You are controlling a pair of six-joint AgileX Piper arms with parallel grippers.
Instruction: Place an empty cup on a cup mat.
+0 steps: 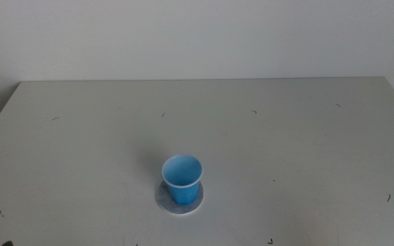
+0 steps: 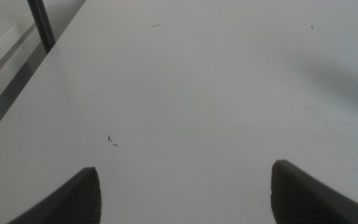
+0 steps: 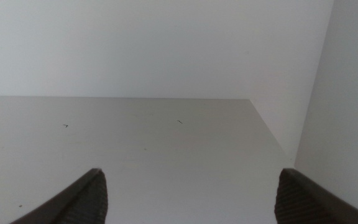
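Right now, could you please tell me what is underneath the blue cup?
The blue cup stands upright on the grey cup mat, whose rim shows around the cup's base. The mat's middle is covered by the cup.

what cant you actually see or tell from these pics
- Cup bottom, middle view: its own wall hides where it meets the mat.
- Mat centre, middle view: covered by the cup.
- Both arms: outside the middle view, except a left jaw tip.
- Cup and mat: absent from both wrist views.
- Left gripper, right gripper: only jaw tips show, wide apart.
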